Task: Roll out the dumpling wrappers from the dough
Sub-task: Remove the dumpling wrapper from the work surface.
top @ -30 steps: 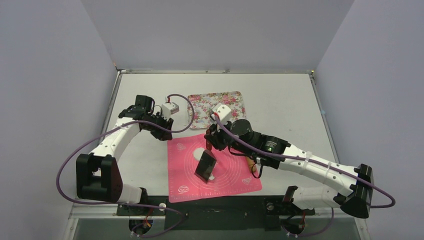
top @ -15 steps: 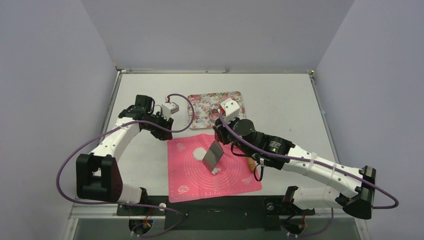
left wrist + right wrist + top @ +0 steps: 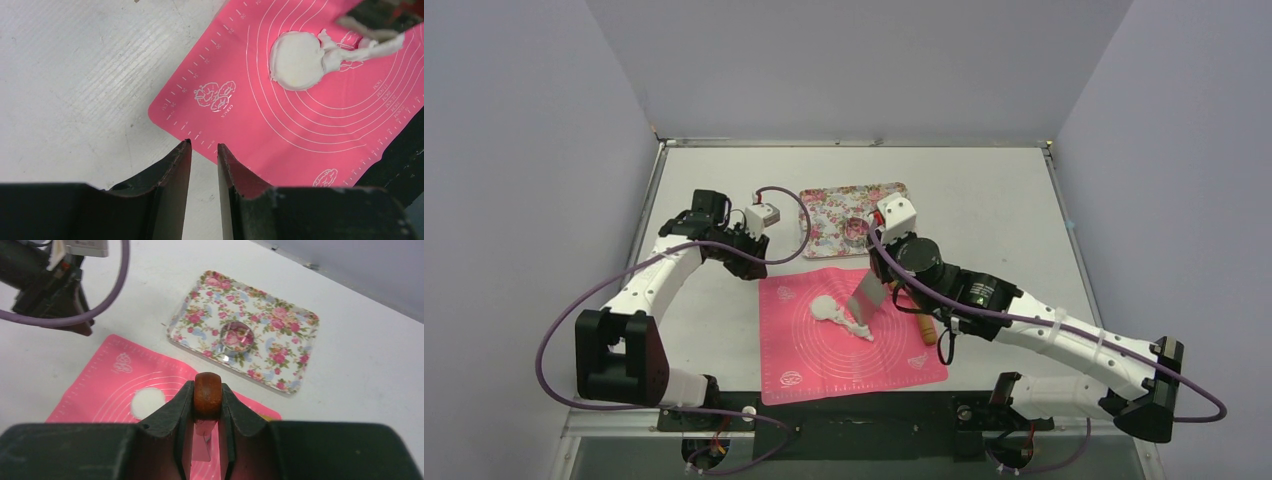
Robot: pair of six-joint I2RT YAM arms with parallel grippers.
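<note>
A round white dumpling wrapper [image 3: 823,305] [image 3: 296,60] [image 3: 148,402] lies flat on the pink mat [image 3: 824,365]. Ragged dough scraps [image 3: 857,326] [image 3: 350,47] trail from the wrapper's edge toward the metal blade of a scraper [image 3: 866,296]. My right gripper [image 3: 879,270] [image 3: 207,390] is shut on the scraper's brown wooden handle [image 3: 207,392], holding the blade tilted over the mat. Over the mat's far-left corner hovers my left gripper [image 3: 750,263] [image 3: 204,145], jaws a narrow gap apart and nothing between them.
A floral tray [image 3: 829,205] [image 3: 282,315] sits on the table behind the mat, with a metal ring cutter [image 3: 856,228] [image 3: 236,335] on it. A wooden rolling pin [image 3: 927,328] lies at the mat's right side, partly under my right arm.
My right gripper has drawn the scraper back and to the right, raising the blade. The round wrapper is now uncovered and the scraps are strung out beside it. The left arm is still.
</note>
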